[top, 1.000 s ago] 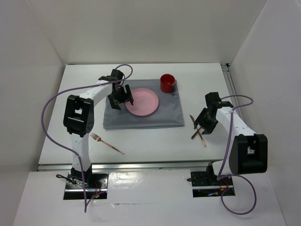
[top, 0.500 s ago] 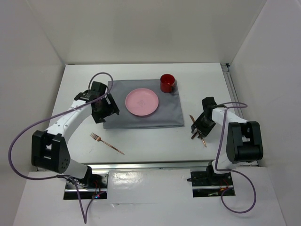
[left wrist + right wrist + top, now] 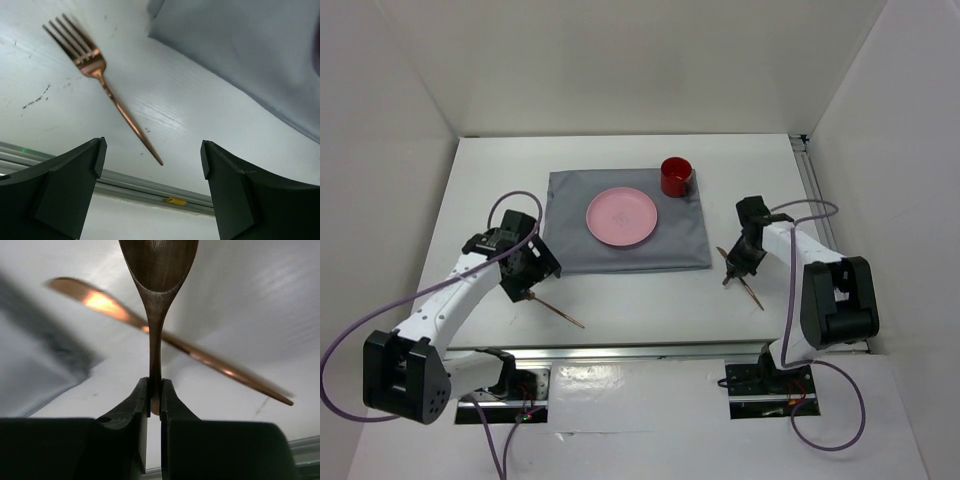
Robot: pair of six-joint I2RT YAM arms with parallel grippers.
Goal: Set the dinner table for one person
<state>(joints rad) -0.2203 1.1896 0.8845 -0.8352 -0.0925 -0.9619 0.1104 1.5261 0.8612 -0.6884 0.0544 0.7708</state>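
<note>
The top camera looks down from high behind the near edge over the matte white rectangular tabletop (image 3: 640, 300). The left wrist camera looks closely down at a slim copper metal fork (image 3: 107, 92), the right closer still at a dark wooden spoon (image 3: 157, 270); the top view shares both.

Plain white walls (image 3: 620, 60) stand on three sides

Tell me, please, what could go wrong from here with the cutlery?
The right gripper pinches the wooden spoon only at its thin handle end, so it may swing or slip. The copper knife crosses beneath and may be dragged. The fork lies flat; the open left gripper could miss it.
</note>
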